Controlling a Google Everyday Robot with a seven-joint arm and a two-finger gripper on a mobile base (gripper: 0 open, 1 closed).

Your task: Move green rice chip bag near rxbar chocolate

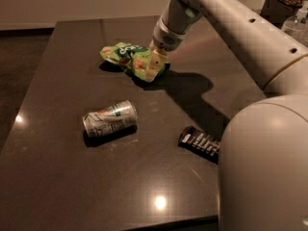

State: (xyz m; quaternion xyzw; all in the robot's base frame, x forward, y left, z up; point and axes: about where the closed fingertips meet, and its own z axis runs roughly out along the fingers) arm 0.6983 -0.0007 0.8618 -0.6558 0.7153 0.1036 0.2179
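Observation:
The green rice chip bag [126, 55] lies crumpled on the far middle of the dark table. My gripper [155, 67] comes down from the upper right and sits on the bag's right end, touching it. The rxbar chocolate [200, 142], a flat black bar with white print, lies near the table's front right, well apart from the bag and partly behind my arm's large pale body [264, 167].
A silver-green soda can [110, 118] lies on its side at the middle left of the table [57, 177], between the bag and the front edge. Jars and a bottle [294, 13] stand beyond the far right corner.

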